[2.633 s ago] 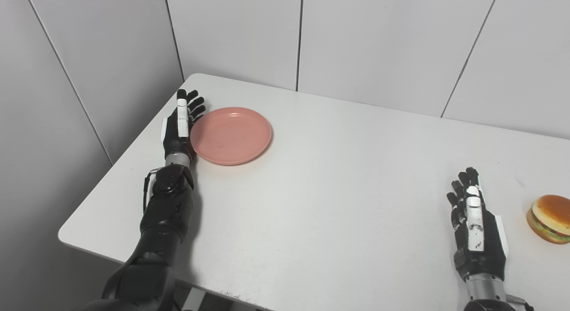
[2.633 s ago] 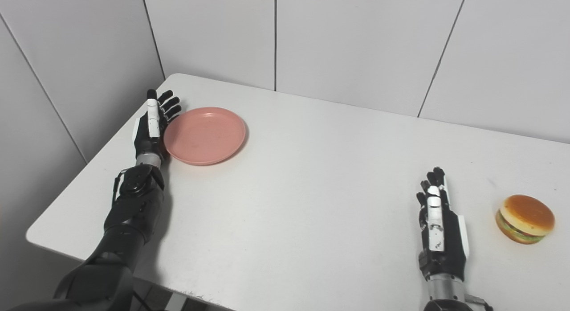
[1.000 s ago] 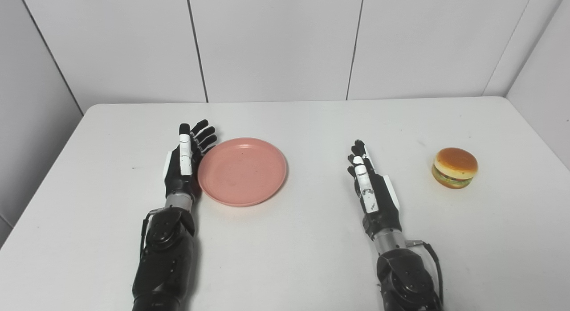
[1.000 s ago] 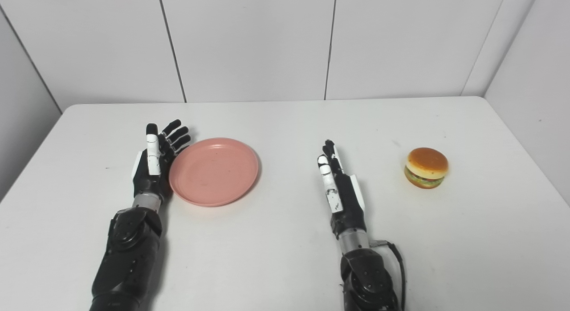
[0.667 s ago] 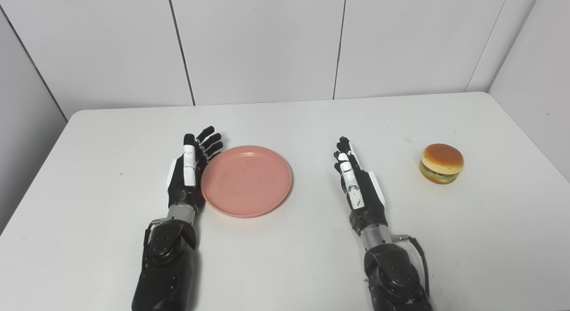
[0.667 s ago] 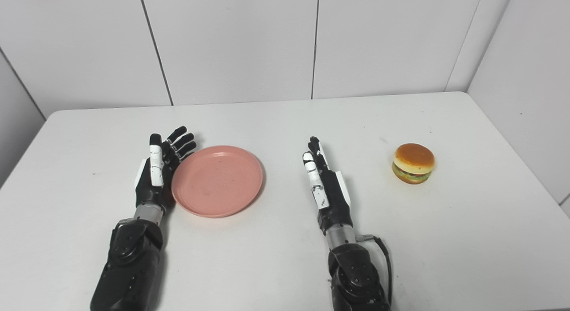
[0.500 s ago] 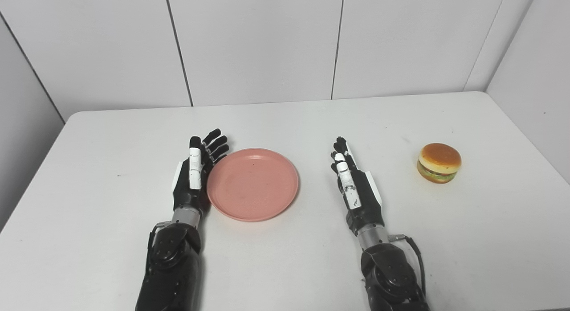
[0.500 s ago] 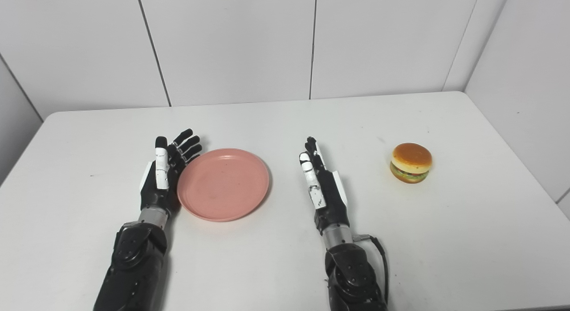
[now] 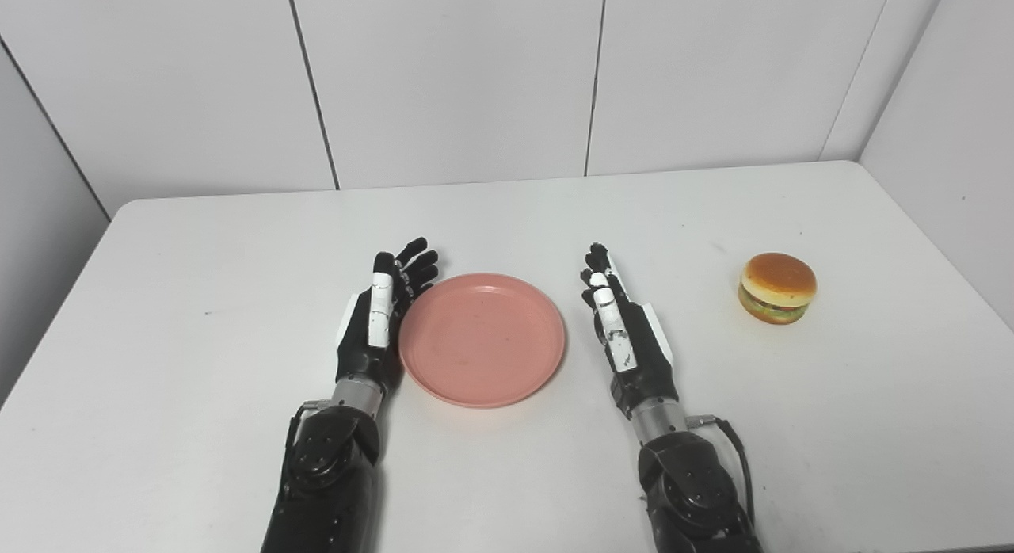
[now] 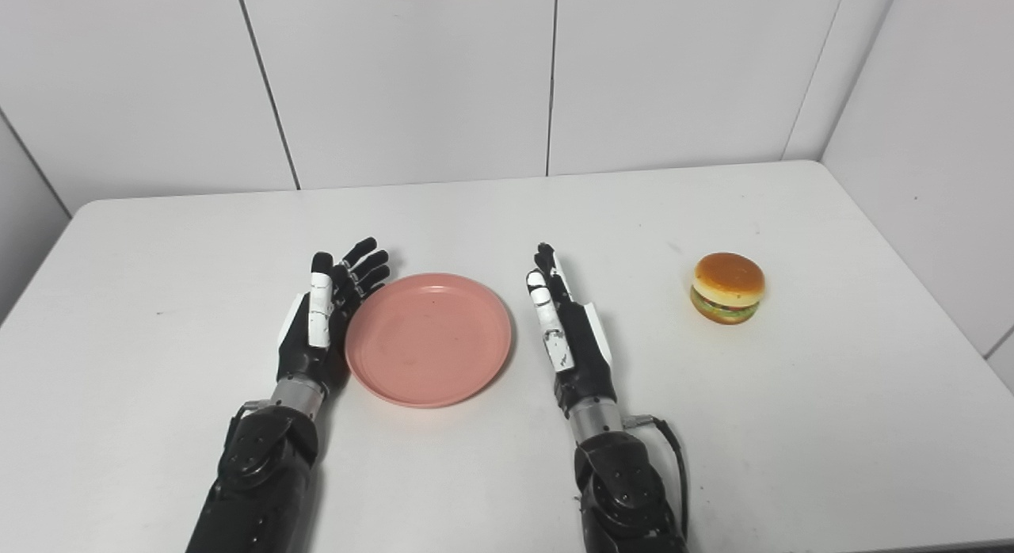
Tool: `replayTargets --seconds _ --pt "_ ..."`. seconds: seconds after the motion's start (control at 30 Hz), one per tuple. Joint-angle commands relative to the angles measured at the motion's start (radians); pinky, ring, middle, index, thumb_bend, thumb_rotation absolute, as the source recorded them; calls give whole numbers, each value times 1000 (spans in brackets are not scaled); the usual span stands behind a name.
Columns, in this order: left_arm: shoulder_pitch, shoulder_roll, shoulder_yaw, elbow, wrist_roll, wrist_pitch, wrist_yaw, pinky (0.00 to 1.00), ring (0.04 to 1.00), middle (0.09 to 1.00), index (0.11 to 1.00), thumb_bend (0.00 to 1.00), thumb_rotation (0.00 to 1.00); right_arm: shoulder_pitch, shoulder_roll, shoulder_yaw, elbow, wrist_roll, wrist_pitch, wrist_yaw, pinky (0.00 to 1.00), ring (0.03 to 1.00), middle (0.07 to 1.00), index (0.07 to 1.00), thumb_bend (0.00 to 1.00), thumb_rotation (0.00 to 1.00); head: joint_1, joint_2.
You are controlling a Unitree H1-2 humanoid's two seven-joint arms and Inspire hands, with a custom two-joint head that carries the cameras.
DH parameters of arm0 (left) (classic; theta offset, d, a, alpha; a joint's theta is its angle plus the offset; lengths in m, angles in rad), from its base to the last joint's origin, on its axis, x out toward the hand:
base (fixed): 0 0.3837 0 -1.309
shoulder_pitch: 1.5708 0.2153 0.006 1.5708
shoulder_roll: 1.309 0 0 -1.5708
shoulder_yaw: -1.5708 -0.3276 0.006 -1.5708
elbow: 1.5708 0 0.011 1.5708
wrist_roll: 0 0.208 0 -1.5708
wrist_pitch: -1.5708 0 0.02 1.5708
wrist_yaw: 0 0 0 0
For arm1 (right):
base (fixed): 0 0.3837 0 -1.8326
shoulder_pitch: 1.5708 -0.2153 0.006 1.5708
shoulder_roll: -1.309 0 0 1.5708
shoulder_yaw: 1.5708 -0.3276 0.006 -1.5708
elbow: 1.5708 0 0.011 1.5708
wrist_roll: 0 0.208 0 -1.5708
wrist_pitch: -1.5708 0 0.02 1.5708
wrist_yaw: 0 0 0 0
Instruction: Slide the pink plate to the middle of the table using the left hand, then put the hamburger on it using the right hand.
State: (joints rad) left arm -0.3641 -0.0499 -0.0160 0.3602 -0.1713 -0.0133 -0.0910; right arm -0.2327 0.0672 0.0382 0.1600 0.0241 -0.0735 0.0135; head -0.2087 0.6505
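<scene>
The pink plate (image 9: 482,339) lies flat near the middle of the white table (image 9: 198,284). My left hand (image 9: 377,323) is open, set on edge with its palm against the plate's left rim. On the other side of the plate, my right hand (image 9: 626,337) is open too, resting on edge a little apart from the rim and holding nothing. The hamburger (image 9: 777,287) sits by itself farther right, well clear of the right hand. In the right eye view the plate (image 10: 428,338) and the hamburger (image 10: 728,287) show the same way.
White panelled walls close in the table at the back and on the right (image 9: 935,141). The table's left edge and right edge are both in view. Nothing else lies on the tabletop.
The camera swung round to face the table squarely. My left hand has pushed the plate rightward toward the table's middle. The right hand has stayed open near the plate's right side.
</scene>
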Motion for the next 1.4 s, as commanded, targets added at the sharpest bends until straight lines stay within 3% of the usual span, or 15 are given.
replayTargets --seconds 0.0,0.2,0.4,0.43,0.53,0.57,0.67,0.77,1.0,1.23,1.37 --pt "-5 -17 -4 -1 8 12 2 850 857 839 812 854 1000 -2 -7 -3 -4 -4 -43 2 997 986 1000 995 573 976 1 -2" --pt "-13 -29 -13 54 24 -39 0 852 857 838 804 863 1000 4 -32 -3 -19 -44 -56 -14 993 985 997 996 558 947 5 -16" --pt "-21 -44 -21 91 45 -59 3 851 859 845 819 877 1000 -3 -85 -18 -84 -96 -52 -28 997 987 989 999 629 904 26 -31" --pt "-23 -48 -20 98 42 -66 0 854 860 847 822 875 1000 -4 -94 -20 -103 -117 -39 -37 992 984 986 994 638 907 29 -32" --pt "-28 -62 -12 108 32 -74 -2 856 866 851 826 860 1000 -13 -118 -36 -165 -151 24 -52 961 974 978 994 604 789 37 -31" --pt "-27 -64 -11 107 32 -75 -2 866 869 853 826 855 1000 -23 -134 -41 -179 -164 36 -51 954 978 980 998 584 728 37 -31" --pt "-24 -68 -8 98 29 -70 -4 878 874 858 831 851 1000 -52 -184 -50 -205 -216 67 -48 936 972 977 999 566 694 27 -31" --pt "-24 -73 2 93 18 -65 -6 877 879 863 833 852 1000 -80 -239 -56 -234 -262 114 -37 922 949 954 976 664 711 23 -31" --pt "-29 -66 -1 91 34 -63 -3 869 882 864 834 866 1000 -155 -385 -59 -254 -291 153 34 897 950 955 964 732 633 -10 -27" --pt "-24 -64 10 78 21 -59 -8 869 883 866 837 845 1000 -213 -493 -23 -270 -407 195 90 872 929 943 947 778 608 -61 -29" --pt "-17 -58 11 63 24 -55 -11 855 879 865 840 839 1000 -238 -540 -7 -280 -457 258 145 825 917 941 930 788 597 -76 -24"
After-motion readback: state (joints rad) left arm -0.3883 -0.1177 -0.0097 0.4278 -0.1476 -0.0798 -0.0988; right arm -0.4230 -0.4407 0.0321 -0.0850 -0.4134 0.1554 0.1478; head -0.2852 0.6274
